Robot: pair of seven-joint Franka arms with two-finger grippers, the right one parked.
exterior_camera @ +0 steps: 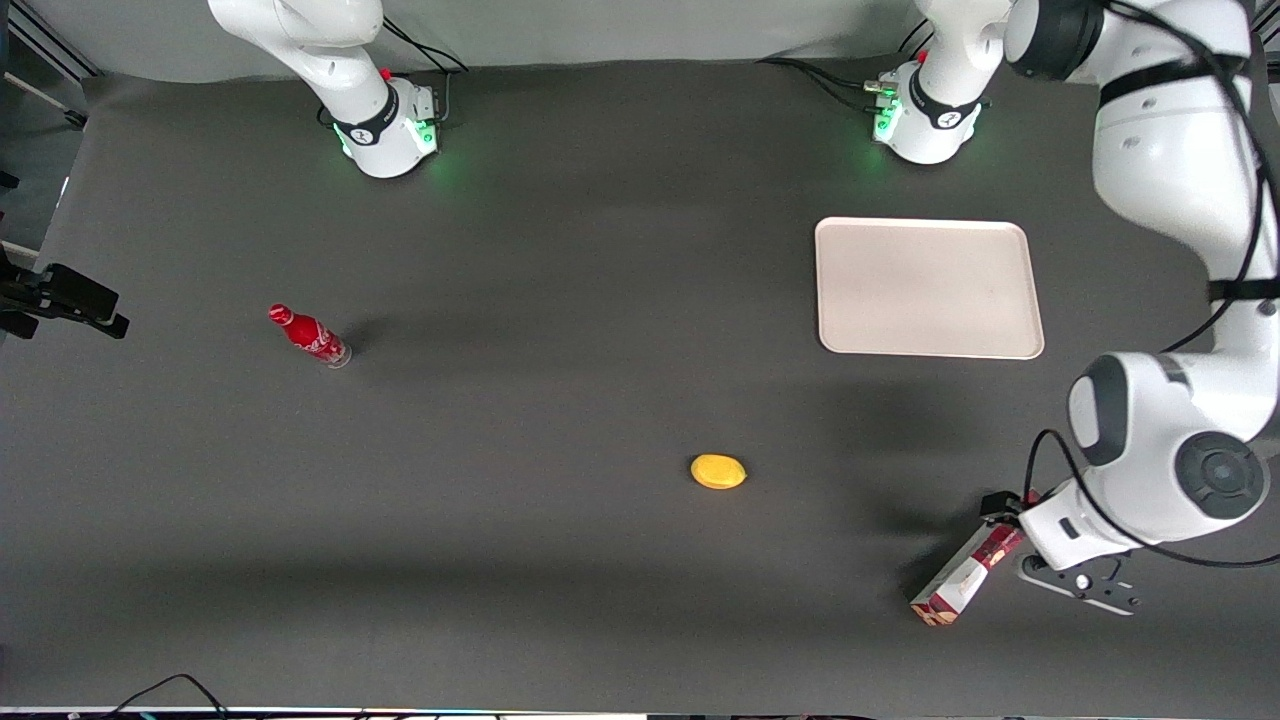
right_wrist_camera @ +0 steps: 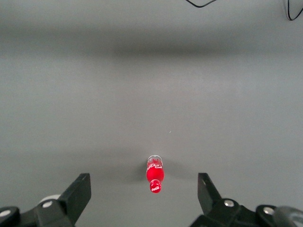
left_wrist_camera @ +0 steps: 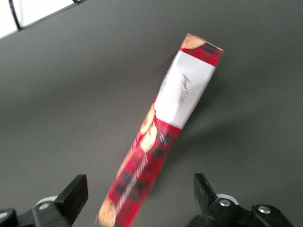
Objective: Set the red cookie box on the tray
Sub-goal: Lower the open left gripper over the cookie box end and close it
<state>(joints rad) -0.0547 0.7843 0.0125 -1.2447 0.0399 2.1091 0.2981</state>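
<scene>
The red cookie box (exterior_camera: 965, 575) lies at an angle on the dark table near its front edge, at the working arm's end. It shows red plaid and a white patch (left_wrist_camera: 182, 92). My left gripper (exterior_camera: 1005, 525) hangs over the box's end farther from the front camera. In the left wrist view the gripper (left_wrist_camera: 140, 194) is open, with the box (left_wrist_camera: 142, 175) in the wide gap between the two black fingers (left_wrist_camera: 75, 194) and touching neither. The pale tray (exterior_camera: 930, 290) lies bare on the table, farther from the front camera than the box.
A yellow oval object (exterior_camera: 718, 471) lies near the table's middle, toward the parked arm from the box. A small red bottle (exterior_camera: 308, 336) stands toward the parked arm's end, also in the right wrist view (right_wrist_camera: 155, 176).
</scene>
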